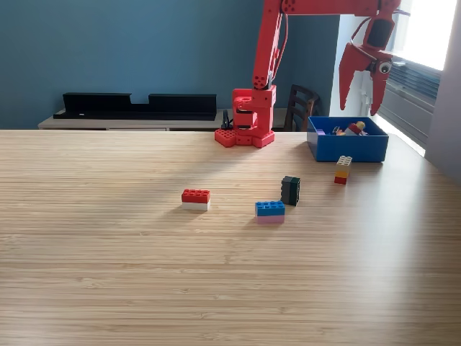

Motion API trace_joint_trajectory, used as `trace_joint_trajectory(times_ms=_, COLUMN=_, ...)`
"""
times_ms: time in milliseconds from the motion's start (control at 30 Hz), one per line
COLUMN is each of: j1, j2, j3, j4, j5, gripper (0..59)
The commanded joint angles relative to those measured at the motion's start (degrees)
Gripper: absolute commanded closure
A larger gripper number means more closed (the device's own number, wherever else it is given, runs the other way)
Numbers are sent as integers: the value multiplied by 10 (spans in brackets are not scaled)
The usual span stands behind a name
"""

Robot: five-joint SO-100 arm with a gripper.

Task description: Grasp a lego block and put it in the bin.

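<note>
Nearest the camera, a blue-over-pink lego stack [270,212] lies on the wooden bench [108,274], 1 of 4 lego pieces out on the open surface. To the exterior view's left of it sits a red-over-white stack [196,199]; just behind and to the right stands a dark, nearly black block [290,189]; farther back, close in front of the bin, stands a small tower of 3 layers, cream on top, yellow in the middle, red at the bottom [343,170]. The bin [349,149], 1 blue open-topped box with low walls, rests on the bench toward the exterior view's right rear, and holds several small pieces [351,129] too jumbled to count, with red, yellow and orange showing. The 1 red arm has its base [245,119] fixed at the back of the bench, to the left of the bin in this view, and reaches up and over to the right. Its gripper [363,85] hangs above the bin, pointing down, the 2 fingers [348,72] spread apart with nothing between them. Behind the bench, a low shelf carries 2 long black objects [137,106], and a dark chair back [301,104] shows beside the arm's base.
</note>
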Motion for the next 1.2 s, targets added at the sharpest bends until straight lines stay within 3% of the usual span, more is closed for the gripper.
trace_joint_trajectory(times_ms=33, j1=2, j2=57, j3=-16, j4=25, j5=-4, gripper=296)
trace_joint_trajectory(times_ms=133, j1=25, j2=62, j3=-17, j4=25, j5=-2, gripper=408)
trace_joint_trajectory(times_ms=233, j1=80, j2=63, j3=-33, j4=22, j5=15, gripper=565)
trace_joint_trajectory(times_ms=267, j1=105, j2=63, j3=-40, j4=18, j5=23, gripper=585)
trace_joint_trajectory(times_ms=533, j1=336, j2=63, j3=-94, j4=2, j5=81, gripper=585)
trace_joint_trajectory(times_ms=733, j1=487, j2=64, j3=-89, j4=-36, j5=112, gripper=585)
trace_joint_trajectory(times_ms=1033, j1=579, j2=64, j3=65, j4=-181, j5=117, gripper=585)
trace_joint_trajectory(times_ms=1200, j1=598, j2=64, j3=83, j4=-207, j5=120, gripper=585)
